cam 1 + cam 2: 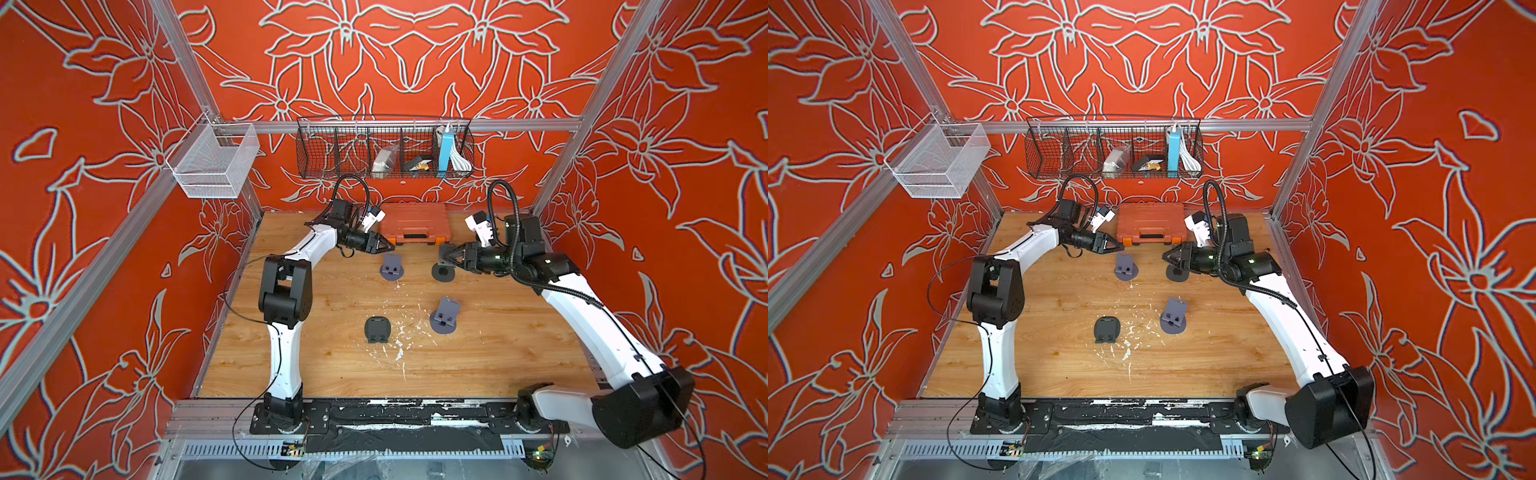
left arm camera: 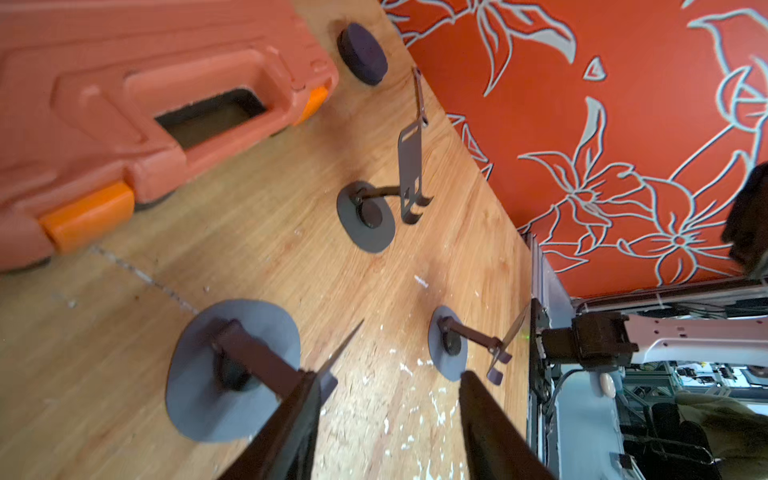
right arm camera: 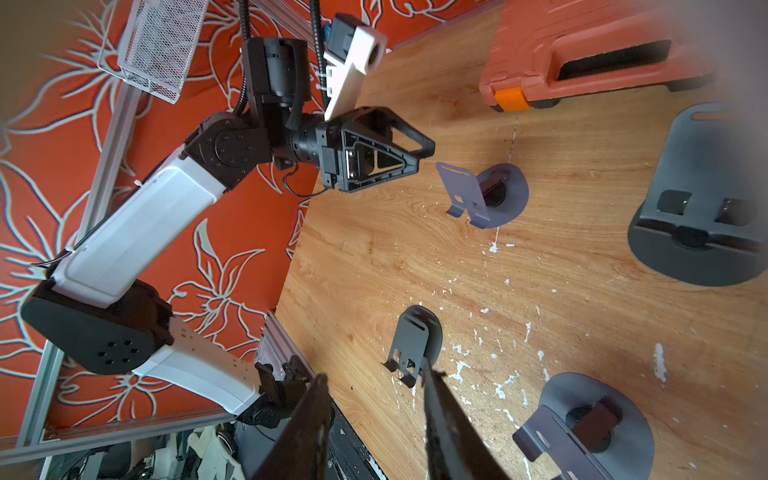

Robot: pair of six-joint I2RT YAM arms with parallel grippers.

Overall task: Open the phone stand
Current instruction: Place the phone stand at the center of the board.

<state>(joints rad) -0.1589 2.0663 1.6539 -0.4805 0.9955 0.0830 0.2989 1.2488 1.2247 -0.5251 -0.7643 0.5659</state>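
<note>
Several phone stands sit on the wooden table (image 1: 332,374). A grey-blue phone stand (image 1: 391,268) (image 2: 232,365) stands opened just below my left gripper (image 1: 392,247) (image 2: 388,374). That gripper is open, with bare table between its jaws and the stand's plate edge beside one finger. My right gripper (image 1: 441,258) (image 3: 374,372) hangs open over a dark stand (image 1: 443,273) (image 3: 698,232) and holds nothing. Nearer the front, a second grey-blue stand (image 1: 445,316) is opened. A dark stand (image 1: 377,329) (image 3: 411,340) looks folded.
An orange tool case (image 1: 413,222) lies at the back between the two grippers. In the left wrist view a dark round disc (image 2: 361,54) lies by its corner. A black wire basket (image 1: 384,151) and a white mesh basket (image 1: 216,162) hang on the frame.
</note>
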